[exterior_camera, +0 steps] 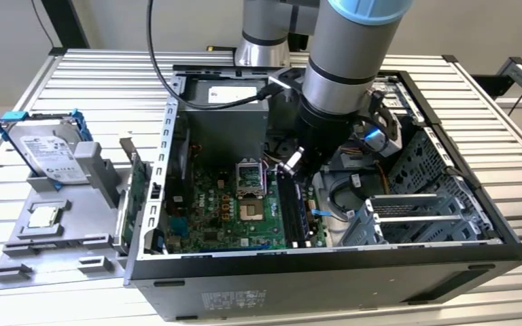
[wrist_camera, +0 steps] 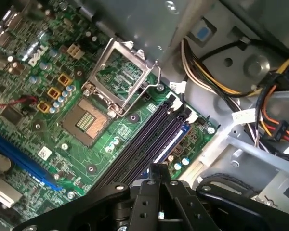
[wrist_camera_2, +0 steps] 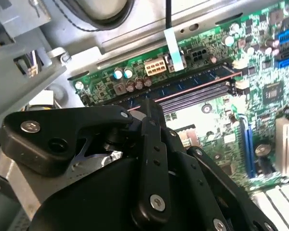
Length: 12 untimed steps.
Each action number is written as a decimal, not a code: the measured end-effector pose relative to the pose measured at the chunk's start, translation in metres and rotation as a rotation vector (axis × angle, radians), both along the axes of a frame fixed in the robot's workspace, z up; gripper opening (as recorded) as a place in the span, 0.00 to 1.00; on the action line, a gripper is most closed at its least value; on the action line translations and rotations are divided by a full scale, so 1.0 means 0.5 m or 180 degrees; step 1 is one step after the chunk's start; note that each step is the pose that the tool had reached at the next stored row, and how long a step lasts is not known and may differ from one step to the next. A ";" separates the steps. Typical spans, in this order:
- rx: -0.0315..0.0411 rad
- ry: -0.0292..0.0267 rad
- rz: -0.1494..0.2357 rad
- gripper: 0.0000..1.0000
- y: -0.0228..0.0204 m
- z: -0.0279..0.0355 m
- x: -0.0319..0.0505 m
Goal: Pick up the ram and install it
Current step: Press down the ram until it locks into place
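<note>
The ram (wrist_camera_2: 192, 81) is a dark blue-green stick standing on edge in one of the black memory slots (wrist_camera: 144, 139) of the motherboard (exterior_camera: 215, 204), inside the open computer case. In the first wrist view the ram (wrist_camera: 171, 142) shows as a thin bluish strip, and in the exterior view the ram (exterior_camera: 303, 209) lies along the slot. My gripper (exterior_camera: 290, 165) reaches down into the case. Its black fingers are shut together, and the tip of the gripper (wrist_camera_2: 147, 105) sits at one end of the stick. The first wrist view shows the gripper (wrist_camera: 156, 168) over the slot's end.
The open processor socket (wrist_camera: 86, 120) lies beside the slots. Cable bundles (wrist_camera: 216, 82) and a metal drive cage (exterior_camera: 424, 210) crowd the case's right side in the exterior view. Outside, a grey tray (exterior_camera: 71, 238) holds a hard drive (exterior_camera: 48, 149), a processor chip (exterior_camera: 43, 216) and an upright green board (exterior_camera: 134, 204).
</note>
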<state>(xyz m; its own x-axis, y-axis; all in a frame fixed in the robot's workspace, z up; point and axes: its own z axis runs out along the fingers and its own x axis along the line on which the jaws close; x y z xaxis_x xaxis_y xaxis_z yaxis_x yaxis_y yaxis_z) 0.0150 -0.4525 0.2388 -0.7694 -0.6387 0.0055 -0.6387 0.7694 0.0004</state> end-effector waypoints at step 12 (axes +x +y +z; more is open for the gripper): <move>-0.0008 0.0000 0.0486 0.00 0.0000 0.000 0.000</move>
